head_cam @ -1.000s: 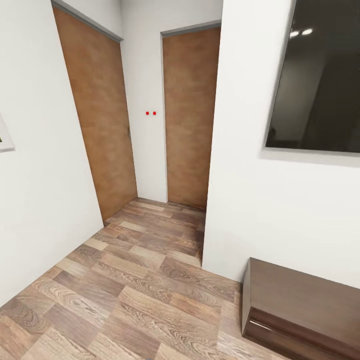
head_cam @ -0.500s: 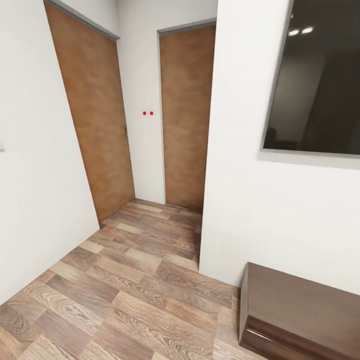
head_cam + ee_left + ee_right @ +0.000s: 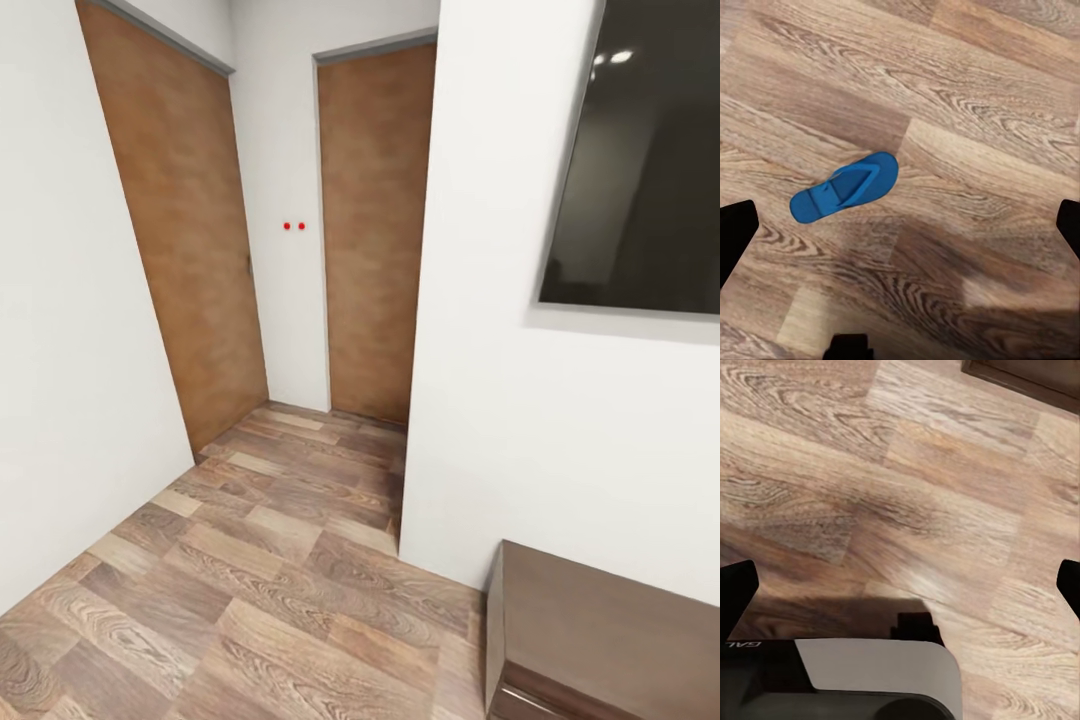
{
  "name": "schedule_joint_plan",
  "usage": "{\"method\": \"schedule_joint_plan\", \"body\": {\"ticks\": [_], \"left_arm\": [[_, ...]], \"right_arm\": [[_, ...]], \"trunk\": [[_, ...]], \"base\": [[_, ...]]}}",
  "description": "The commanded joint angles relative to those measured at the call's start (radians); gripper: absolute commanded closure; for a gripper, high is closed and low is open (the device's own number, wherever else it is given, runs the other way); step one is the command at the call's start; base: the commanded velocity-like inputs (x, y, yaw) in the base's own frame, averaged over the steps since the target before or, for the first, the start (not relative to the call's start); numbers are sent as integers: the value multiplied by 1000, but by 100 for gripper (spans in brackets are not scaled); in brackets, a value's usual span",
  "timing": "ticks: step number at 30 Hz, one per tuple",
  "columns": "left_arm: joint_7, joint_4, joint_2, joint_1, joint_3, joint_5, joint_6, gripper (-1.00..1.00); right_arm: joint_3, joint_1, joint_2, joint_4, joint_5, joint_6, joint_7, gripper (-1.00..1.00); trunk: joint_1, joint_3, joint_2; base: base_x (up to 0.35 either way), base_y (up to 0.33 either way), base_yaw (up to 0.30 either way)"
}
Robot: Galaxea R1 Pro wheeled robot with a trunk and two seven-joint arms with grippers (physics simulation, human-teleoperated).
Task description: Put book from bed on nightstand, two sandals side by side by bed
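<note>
Blue, one sandal lies flat on the wood-plank floor, straps up, between the wide-apart fingers of the left tool. The right tool also stands spread, above bare planks. Ahead are two brown doors, white walls and a dark low cabinet.

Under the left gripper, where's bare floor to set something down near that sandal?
Bare wood floor lies on every side of the blue sandal, which lies flat and alone. The left gripper's fingertips sit wide apart, nothing between them. In the head view, the dark cabinet borders the floor by the wall.
</note>
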Motion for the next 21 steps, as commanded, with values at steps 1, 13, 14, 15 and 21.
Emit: {"method": "schedule_joint_plan", "body": {"ticks": [1, 13, 14, 15, 21], "left_arm": [[0, 0, 0, 0, 0, 0, -2, -100], [0, 0, -1, 0, 0, 0, -2, -100], [0, 0, -1, 0, 0, 0, -2, -100], [0, 0, -1, 0, 0, 0, -2, -100], [0, 0, 0, 0, 0, 0, -2, -100]], "right_arm": [[-2, -1, 0, 1, 0, -3, 0, -100], [-2, -1, -1, 1, 0, -3, 1, -100], [-2, -1, 0, 1, 0, -3, 1, -100], [-2, -1, 0, 1, 0, -3, 1, -100], [-2, -1, 0, 1, 0, -3, 1, -100]], "trunk": [[0, -1, 0], [0, -4, 0], [0, -4, 0], [0, -4, 0], [0, -5, 0]], "base": [[74, 0, 48], [35, -21, 187], [134, -123, 87], [147, -135, 70], [168, -87, 14]]}}
